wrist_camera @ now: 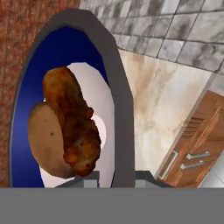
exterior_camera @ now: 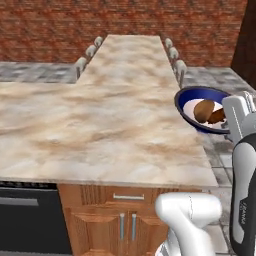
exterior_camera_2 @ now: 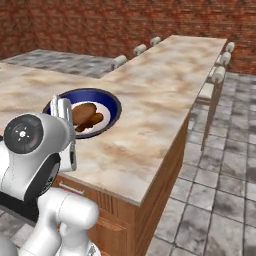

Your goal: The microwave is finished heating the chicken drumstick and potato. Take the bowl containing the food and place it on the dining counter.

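Marbled beige-and-tan stone forms the dining counter (exterior_camera: 100,125), smooth slab with a thin overhanging edge, L-shaped, long arm running toward a red brick wall (exterior_camera: 125,17). Gripper (wrist_camera: 114,177) is pinched narrow on the rim of the bowl (exterior_camera: 187,100), holding it at the counter's right edge; whether the bowl touches the stone or hangs just above it, cannot tell. Bowl is round, shallow, glossy dark blue outside and on the inner walls, dark grey on the rim, white at the inside bottom. In it: potato (wrist_camera: 43,140), rounded, matte tan-brown with small dark specks, and chicken drumstick (wrist_camera: 72,124), elongated, bumpy orange-brown crust, lying across and touching the potato. Wood cabinet doors (exterior_camera: 127,225) with ribbed trim and thin metal bar handles sit under the counter. Grey tiled floor (exterior_camera_2: 220,170), mottled squares. Pale rounded stool tops (exterior_camera_2: 217,75) line both sides of the long arm.
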Robot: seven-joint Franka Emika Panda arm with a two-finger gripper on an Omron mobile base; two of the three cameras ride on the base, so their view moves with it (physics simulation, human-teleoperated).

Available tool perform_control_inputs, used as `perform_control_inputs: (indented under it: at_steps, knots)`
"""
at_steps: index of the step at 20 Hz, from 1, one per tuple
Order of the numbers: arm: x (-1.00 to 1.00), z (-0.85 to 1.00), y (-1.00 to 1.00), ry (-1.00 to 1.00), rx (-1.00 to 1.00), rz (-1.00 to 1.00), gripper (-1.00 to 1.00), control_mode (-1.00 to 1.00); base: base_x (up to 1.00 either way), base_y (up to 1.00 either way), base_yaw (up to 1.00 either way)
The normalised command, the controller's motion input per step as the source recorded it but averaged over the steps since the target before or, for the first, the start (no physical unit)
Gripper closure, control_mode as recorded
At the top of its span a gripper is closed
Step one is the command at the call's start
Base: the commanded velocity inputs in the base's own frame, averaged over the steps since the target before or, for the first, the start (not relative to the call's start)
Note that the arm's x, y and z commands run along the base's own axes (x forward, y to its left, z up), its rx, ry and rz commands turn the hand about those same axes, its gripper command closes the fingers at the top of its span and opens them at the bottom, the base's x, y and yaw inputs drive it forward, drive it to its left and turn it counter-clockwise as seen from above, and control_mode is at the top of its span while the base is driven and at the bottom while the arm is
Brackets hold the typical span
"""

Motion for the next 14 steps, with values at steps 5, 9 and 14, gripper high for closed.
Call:
perform_control_inputs:
  at_steps: [5,9,14]
  knots:
    - [0.0,0.0,0.0,0.0,0.0,0.0,1.0,1.0,0.25,-0.01,-0.5]
    - [0.0,0.0,0.0,0.0,0.0,0.0,1.0,1.0,0.03,-0.05,-0.29]
    - [0.0,0.0,0.0,0.0,0.0,0.0,1.0,1.0,-0.03,-0.45,-0.29]
